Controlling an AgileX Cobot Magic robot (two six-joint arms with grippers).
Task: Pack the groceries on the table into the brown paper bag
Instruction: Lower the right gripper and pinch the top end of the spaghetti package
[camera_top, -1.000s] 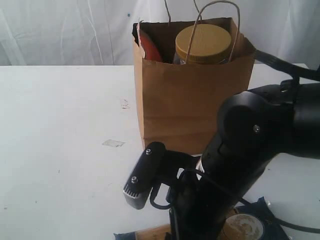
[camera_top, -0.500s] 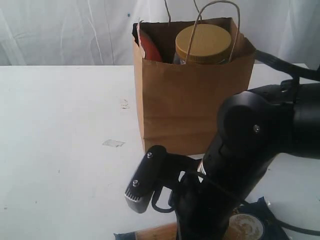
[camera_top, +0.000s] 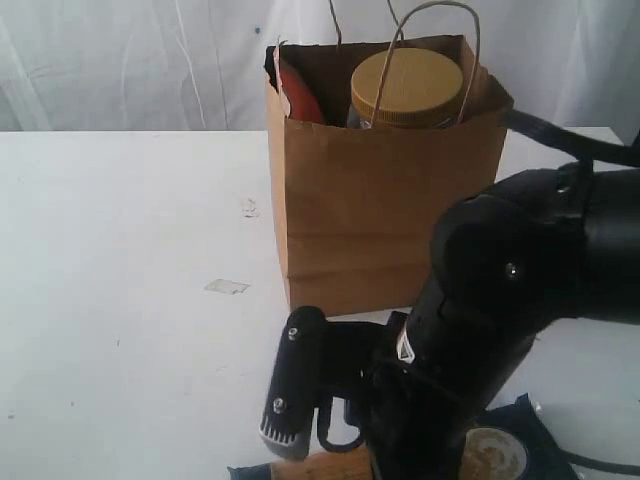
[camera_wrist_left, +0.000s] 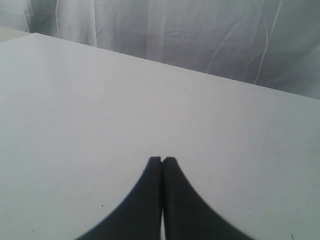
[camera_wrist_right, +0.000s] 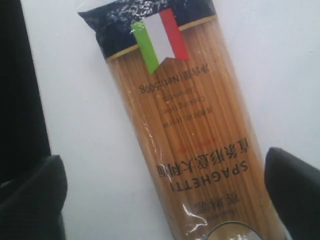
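The brown paper bag (camera_top: 380, 200) stands upright on the white table (camera_top: 120, 260). Inside it, the clear jar's tan lid (camera_top: 407, 88) and an orange-red pouch (camera_top: 298, 95) show above the rim. The long dark-blue-and-tan spaghetti packet (camera_wrist_right: 185, 125) lies flat on the table in front of the bag, its edge at the bottom of the exterior view (camera_top: 325, 466). My right gripper (camera_wrist_right: 165, 165) (camera_top: 290, 395) hangs open just above it, one finger either side. One of its fingers shows in the exterior view. My left gripper (camera_wrist_left: 162, 160) is shut on nothing over bare table.
My right arm's black bulk (camera_top: 510, 300) stands close against the bag's front right. A small flat scrap (camera_top: 227, 287) and a small mark (camera_top: 249, 208) lie left of the bag. White curtain (camera_wrist_left: 200, 30) hangs behind the table.
My right gripper has opened wider above the spaghetti packet, its visible finger tilting downward. The bag and its contents have not moved.
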